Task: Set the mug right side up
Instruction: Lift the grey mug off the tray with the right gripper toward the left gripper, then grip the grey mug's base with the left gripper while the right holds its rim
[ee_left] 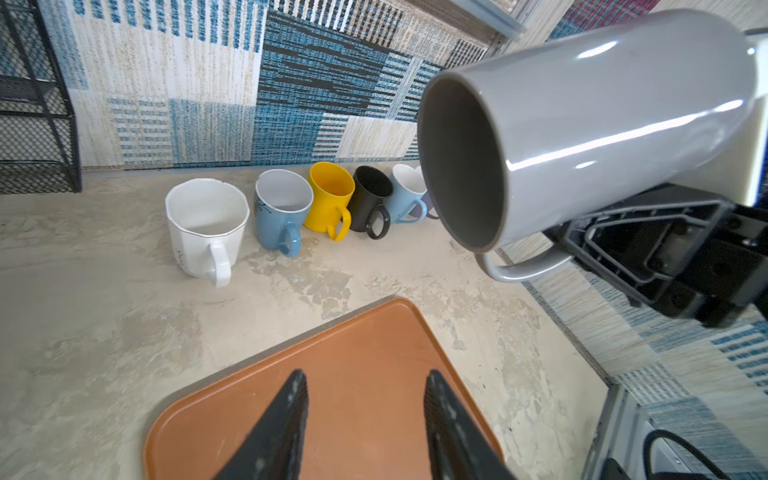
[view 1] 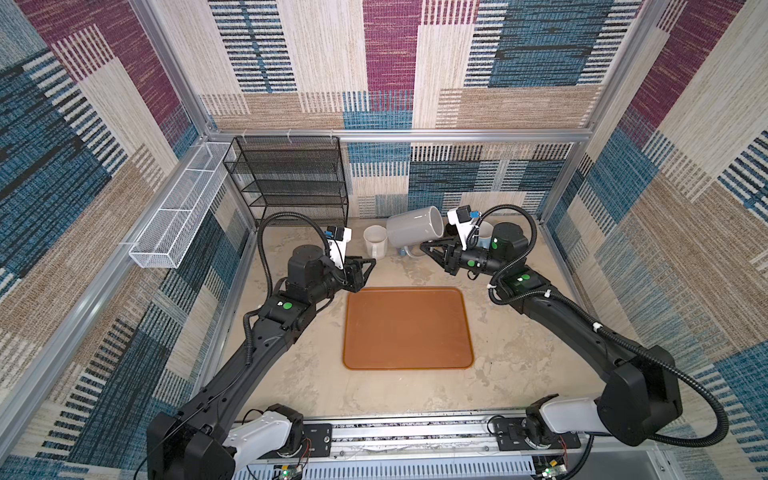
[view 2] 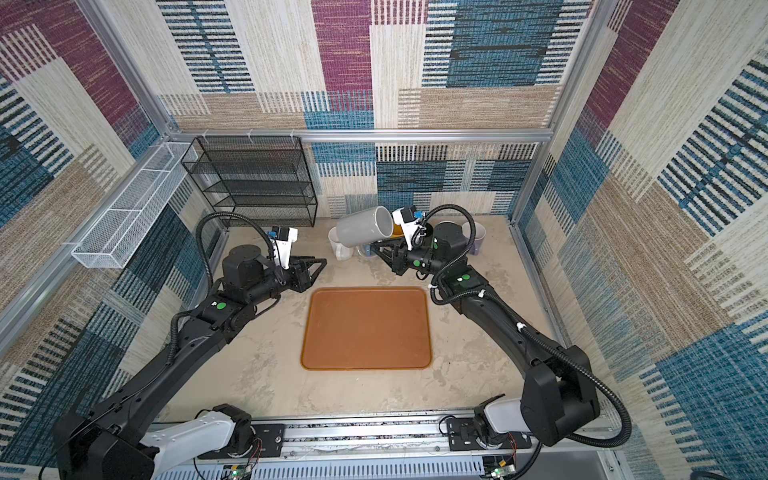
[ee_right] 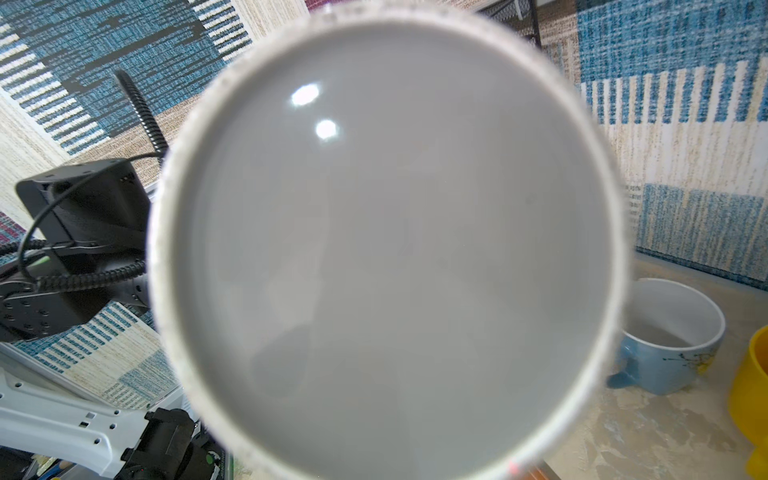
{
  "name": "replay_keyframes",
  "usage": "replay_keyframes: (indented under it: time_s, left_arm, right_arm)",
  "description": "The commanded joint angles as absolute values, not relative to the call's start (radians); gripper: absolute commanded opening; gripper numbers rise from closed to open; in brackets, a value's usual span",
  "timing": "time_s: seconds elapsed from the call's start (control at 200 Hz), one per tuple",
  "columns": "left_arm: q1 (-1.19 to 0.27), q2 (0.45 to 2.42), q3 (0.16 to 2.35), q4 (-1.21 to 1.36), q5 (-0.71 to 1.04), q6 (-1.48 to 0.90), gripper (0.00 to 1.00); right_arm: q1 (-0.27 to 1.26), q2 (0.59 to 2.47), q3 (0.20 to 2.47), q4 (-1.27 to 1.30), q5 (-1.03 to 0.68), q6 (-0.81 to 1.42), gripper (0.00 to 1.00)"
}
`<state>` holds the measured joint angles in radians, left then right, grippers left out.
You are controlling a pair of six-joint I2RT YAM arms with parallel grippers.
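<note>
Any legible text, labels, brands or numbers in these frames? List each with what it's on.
None legible.
grey mug: plain, no print shows.
blue mug: painted marks, not letters.
white mug: small dark mark, too small to read.
green dots on the arms: no text shows.

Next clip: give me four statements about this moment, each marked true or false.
1. The glossy grey ceramic mug hangs in the air on its side. True.
2. The left end effector grips it. False: the right end effector holds its handle; the left one is open, holding nothing.
3. The yellow ceramic mug in the back row lies tipped over. False: it stands upright.
4. The faceted white ceramic mug stands at the row's end nearest the black wire-mesh shelf. True.
</note>
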<state>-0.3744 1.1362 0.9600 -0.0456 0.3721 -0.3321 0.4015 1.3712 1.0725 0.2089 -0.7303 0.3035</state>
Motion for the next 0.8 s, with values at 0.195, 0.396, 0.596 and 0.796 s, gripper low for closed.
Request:
replay_keyframes:
  time_s: [0.195, 0.396, 0.596, 0.796]
  left_arm:
    - [-0.36, 1.093, 0.897, 0.162, 0.553, -0.369, 0.44]
    - [-0.357, 1.073, 0.876, 0.21, 0.629, -0.376, 0.45]
    - [-0.357, 1.094, 0.857, 0.294, 0.674, -0.408, 0.45]
    - [-0.357, 1.138, 0.833, 0.421, 0.7, -0.464, 0.44]
  right_arm:
    - [0.399, 1.386, 1.088, 0.439, -0.835, 0.369, 0.0]
    - [0.4, 1.404, 1.094, 0.5, -0.879, 0.404, 0.0]
    - [0.399, 1.422, 1.089, 0.572, -0.914, 0.456, 0.0]
    - [0.399, 1.431, 1.094, 0.613, -0.925, 0.482, 0.0]
